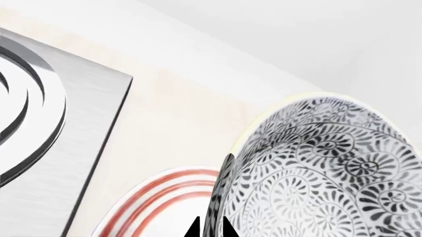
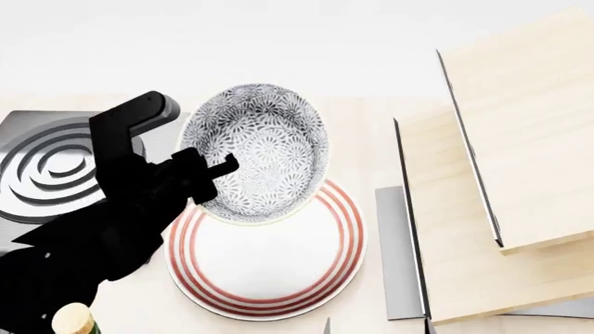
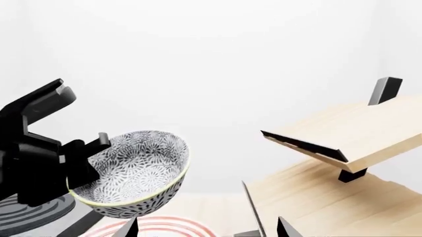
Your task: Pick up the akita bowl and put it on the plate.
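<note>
The akita bowl [image 2: 264, 149], white with a dense grey-black floral pattern, hangs tilted in the air over the far edge of the plate [image 2: 269, 264]. The plate is flat and white with thin red rings, and it lies on the pale counter. My left gripper [image 2: 209, 174] is shut on the bowl's near-left rim. In the left wrist view the rim of the akita bowl [image 1: 329, 173] passes between the two dark fingertips of the left gripper [image 1: 210, 229], with the plate [image 1: 165, 197] below. My right gripper [image 3: 207, 229] is open and holds nothing. From it the bowl [image 3: 138, 173] shows lifted above the plate [image 3: 165, 227].
A dark grey square stove burner [image 2: 46, 167] with pale rings lies left of the plate. A light wooden shelf unit [image 2: 519, 139] with slanted boards and dark edges stands to the right. A cork-topped bottle [image 2: 72, 319] shows at the near left.
</note>
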Robot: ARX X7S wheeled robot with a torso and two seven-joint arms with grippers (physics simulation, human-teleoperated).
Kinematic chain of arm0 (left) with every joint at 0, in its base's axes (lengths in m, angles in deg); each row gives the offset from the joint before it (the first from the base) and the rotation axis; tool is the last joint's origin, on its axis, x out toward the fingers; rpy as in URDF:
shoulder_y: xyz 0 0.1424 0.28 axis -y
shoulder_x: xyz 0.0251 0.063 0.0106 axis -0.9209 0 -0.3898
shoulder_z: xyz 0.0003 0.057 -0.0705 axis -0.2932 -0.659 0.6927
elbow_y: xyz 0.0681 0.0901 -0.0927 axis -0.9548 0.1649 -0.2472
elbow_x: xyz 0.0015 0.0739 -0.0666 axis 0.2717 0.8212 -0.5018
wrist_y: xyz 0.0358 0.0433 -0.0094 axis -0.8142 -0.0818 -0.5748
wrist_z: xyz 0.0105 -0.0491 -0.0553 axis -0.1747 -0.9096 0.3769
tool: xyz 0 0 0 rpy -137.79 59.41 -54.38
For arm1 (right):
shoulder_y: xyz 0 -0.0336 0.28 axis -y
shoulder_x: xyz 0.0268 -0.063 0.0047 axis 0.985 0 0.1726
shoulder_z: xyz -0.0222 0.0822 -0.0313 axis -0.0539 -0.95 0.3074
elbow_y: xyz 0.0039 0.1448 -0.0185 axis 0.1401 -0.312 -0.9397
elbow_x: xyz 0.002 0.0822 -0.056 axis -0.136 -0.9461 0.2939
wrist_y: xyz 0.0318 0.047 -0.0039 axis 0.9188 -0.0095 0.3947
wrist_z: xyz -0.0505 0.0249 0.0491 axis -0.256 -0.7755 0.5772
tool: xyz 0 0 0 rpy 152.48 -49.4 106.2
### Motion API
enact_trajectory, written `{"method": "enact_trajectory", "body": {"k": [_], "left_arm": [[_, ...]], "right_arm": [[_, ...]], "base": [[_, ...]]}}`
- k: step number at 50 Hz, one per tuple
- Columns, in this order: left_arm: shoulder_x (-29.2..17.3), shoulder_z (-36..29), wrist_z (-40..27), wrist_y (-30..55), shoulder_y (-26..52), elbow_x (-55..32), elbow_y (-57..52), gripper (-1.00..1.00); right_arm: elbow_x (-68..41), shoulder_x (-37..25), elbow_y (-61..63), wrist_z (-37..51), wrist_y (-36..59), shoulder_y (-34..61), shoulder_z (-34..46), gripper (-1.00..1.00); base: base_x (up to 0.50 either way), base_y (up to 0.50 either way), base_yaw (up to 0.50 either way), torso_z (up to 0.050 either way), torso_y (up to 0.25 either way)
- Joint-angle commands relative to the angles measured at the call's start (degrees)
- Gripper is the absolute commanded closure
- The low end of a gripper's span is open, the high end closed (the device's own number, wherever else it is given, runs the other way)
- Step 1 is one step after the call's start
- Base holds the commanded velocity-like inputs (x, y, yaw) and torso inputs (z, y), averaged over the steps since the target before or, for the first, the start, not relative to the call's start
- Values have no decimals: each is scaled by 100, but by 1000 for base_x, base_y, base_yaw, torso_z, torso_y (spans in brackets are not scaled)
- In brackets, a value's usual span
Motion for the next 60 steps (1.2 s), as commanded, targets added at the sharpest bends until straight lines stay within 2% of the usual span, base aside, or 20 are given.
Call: {"method": "enact_trajectory", "body": {"k": [1,18,21,34,46,51,60], "left_arm": [[0,10,58,-32,27,-94,-71,100],[12,-281,29,-87,20,78,-162,100],[39,-124,70,-55,11,-128,-42,100],[-72,-263,-33,-25,-29,-81,-310,100],[-318,-581,207,796,37,-273,-553,100],[-414,-379,350,1419,144,-828,-528,100],[-345,28,287,1466,176,-1271,-143,100]], "right_arm": [[18,9,-33,4,-1,15,30,-100],[-7,-15,-26,13,-17,12,40,-100],[-18,-14,-30,12,-18,17,42,-100],[-4,-11,-53,22,-16,33,64,-100],[2,-5,-80,25,-14,47,90,-100],[18,6,-114,21,-24,59,110,-100],[42,20,-140,21,-1,66,149,-100]], "base": [[0,0,0,0,0],[0,0,0,0,0],[0,0,0,0,0],[0,0,0,0,0],[0,0,0,0,0],[0,0,0,0,0],[0,0,0,0,0]]}}
